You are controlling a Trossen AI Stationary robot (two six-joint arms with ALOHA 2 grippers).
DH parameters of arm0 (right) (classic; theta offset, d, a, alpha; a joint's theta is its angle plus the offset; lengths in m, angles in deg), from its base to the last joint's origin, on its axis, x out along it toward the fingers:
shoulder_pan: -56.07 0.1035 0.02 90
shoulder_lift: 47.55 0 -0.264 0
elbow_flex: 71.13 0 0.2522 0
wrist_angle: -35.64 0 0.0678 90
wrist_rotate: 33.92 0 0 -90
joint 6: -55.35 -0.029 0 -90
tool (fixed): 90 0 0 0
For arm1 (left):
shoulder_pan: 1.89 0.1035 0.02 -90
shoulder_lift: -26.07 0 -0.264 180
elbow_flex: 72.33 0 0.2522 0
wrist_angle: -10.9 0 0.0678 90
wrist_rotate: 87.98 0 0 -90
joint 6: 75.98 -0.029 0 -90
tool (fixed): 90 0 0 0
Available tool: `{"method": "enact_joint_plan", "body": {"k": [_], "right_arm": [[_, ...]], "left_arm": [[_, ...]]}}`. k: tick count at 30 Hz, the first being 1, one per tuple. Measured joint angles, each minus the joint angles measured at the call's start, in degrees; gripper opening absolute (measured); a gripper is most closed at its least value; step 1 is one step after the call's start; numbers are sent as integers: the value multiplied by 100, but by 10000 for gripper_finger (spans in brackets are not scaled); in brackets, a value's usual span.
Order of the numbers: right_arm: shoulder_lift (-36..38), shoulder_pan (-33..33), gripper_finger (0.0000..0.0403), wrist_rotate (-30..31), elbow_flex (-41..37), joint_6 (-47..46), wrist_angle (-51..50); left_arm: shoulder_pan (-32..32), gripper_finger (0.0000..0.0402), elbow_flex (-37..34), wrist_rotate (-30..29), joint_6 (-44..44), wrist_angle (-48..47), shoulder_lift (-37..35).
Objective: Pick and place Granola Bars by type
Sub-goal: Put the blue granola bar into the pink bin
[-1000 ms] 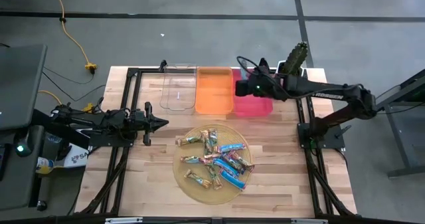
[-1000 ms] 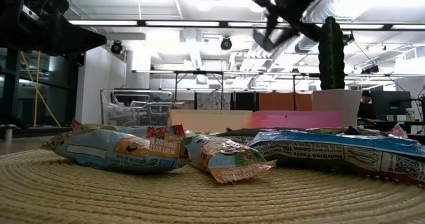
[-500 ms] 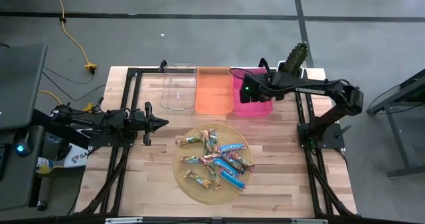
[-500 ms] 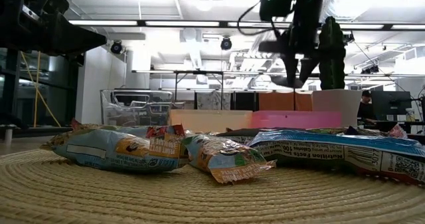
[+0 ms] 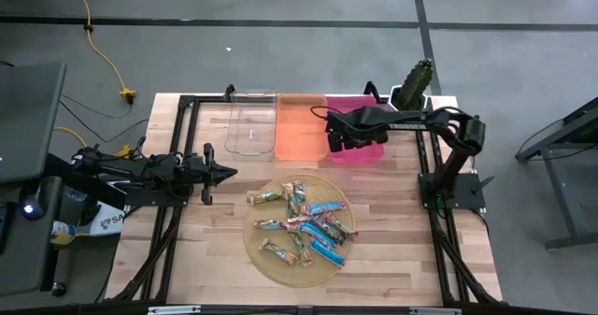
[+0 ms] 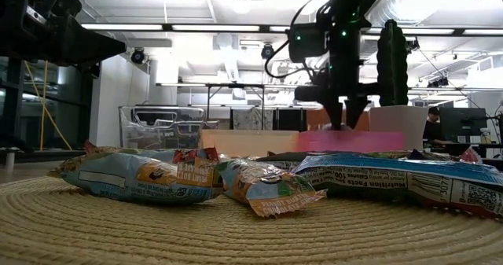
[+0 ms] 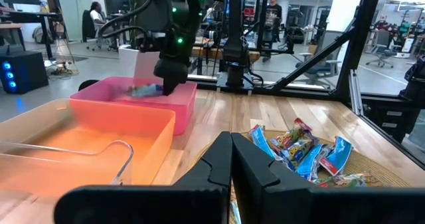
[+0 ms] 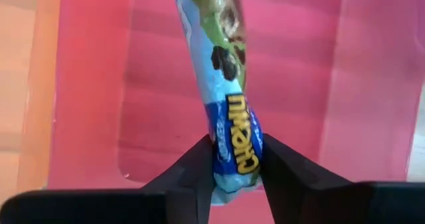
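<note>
Overhead view: right gripper (image 5: pixel 338 137) hangs over the pink bin (image 5: pixel 374 152); left gripper (image 5: pixel 224 173) waits fully closed, near the woven mat (image 5: pixel 257 250) carrying the remaining granola bars (image 5: pixel 304 223).

Right wrist view: fingers (image 8: pixel 192 171) pinch a blue bar (image 8: pixel 229 111) at one end, its long axis running straight out from the gripper above the bin floor.

Judgement: light, crinkly, slippery foil; a mid-length pinch would grip it more securely.
</note>
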Motion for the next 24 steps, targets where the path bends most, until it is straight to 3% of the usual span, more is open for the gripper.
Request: {"method": "enact_joint_plan", "body": {"k": [11,24], "right_arm": [[-3,-110,172,-292,10,223,97],[11,117,179,-709,909,1584,208]], "left_arm": [[0,1,0,0,0,1,0],[0,1,-1,0,0,0,-2]]}}
